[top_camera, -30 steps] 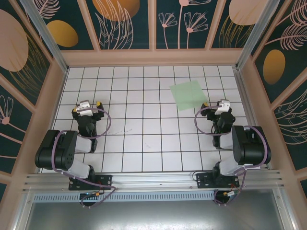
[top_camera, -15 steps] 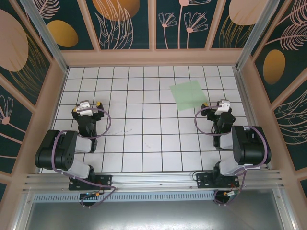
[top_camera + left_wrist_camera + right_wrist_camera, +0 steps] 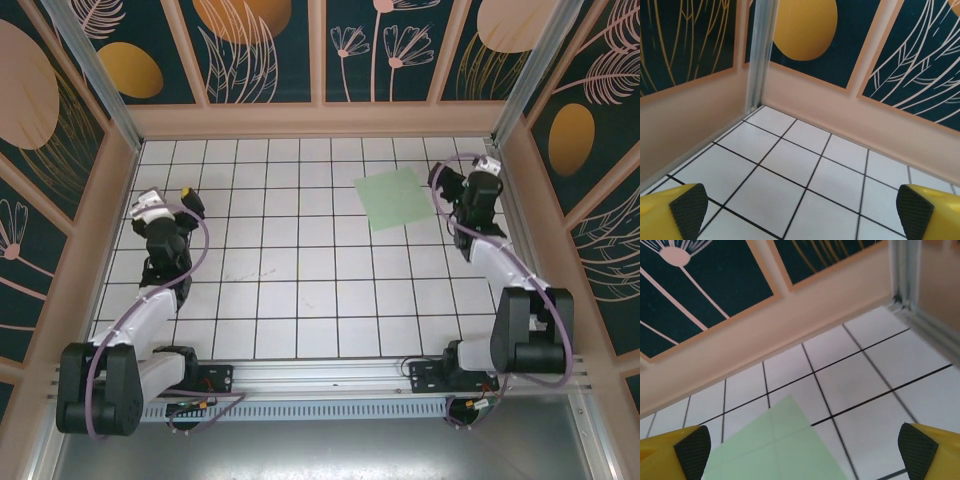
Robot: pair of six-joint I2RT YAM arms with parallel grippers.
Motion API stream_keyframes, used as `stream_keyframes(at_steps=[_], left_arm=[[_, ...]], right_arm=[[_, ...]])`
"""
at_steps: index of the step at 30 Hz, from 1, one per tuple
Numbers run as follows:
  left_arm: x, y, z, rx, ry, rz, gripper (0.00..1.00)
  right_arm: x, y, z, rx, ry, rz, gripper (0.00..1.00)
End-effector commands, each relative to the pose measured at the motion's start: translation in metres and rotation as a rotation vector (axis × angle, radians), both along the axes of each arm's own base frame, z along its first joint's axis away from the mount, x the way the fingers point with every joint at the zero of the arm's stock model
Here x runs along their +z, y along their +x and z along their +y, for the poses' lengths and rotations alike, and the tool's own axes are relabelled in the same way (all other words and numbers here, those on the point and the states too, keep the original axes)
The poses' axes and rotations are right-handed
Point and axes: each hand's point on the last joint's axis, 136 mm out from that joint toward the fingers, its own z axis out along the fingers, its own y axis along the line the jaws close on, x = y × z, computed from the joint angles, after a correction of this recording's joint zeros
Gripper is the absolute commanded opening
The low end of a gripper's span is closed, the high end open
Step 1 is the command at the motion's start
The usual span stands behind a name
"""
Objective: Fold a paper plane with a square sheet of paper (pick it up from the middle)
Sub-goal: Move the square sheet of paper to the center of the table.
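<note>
The square sheet of paper point(image 3: 394, 198), pale mint green, lies flat on the white grid table at the far right. In the right wrist view the sheet point(image 3: 775, 445) lies below and between the fingers, one corner pointing at the far wall. My right gripper point(image 3: 462, 168) hovers open by the sheet's right edge, its jaws wide and empty point(image 3: 805, 452). My left gripper point(image 3: 168, 203) is open at the far left, well away from the paper, with bare tiles between its yellow fingers point(image 3: 801, 212). The paper plane is not yet folded.
Peach walls with dark floral panels close the table point(image 3: 300, 280) on three sides. A metal post point(image 3: 905, 275) stands in the far right corner close to my right gripper, and another post point(image 3: 762, 50) stands ahead of my left gripper. An aluminium rail point(image 3: 320, 375) runs along the near edge.
Both arms have unfolded from their tucked rest. The right gripper has reached far right, beside the paper; the left has moved out to the left. The paper has not moved.
</note>
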Motion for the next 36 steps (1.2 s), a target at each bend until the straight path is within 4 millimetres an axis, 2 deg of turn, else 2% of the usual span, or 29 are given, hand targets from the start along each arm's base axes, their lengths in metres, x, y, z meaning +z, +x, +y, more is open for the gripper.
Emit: stream_keyframes(at_steps=[1,4,10,16,29,36], left_arm=[[-0.034,-0.009,-0.015,-0.054,-0.166,0.208,0.99],[-0.030,-0.009,-0.036,-0.166,-0.216,0.241,0.99],[-0.023,-0.011,-0.049,-0.241,-0.242,0.255,0.98],[-0.025,-0.011,-0.054,-0.267,-0.240,0.265,0.99],[-0.040,-0.006,-0.069,-0.354,-0.249,0.315,0.99],[-0.045,-0.005,-0.071,-0.361,-0.260,0.334,0.99]], right_arm=[[-0.065,-0.010,0.046,0.116,0.161,0.312,0.99],[-0.070,0.006,0.084,0.210,0.208,0.328,0.99],[-0.104,0.036,0.128,0.273,0.308,0.443,0.94],[-0.125,0.052,0.141,0.250,0.287,0.511,0.92],[-0.162,0.059,0.145,0.205,0.249,0.654,0.92],[-0.192,0.039,0.152,0.197,0.230,0.749,0.92]])
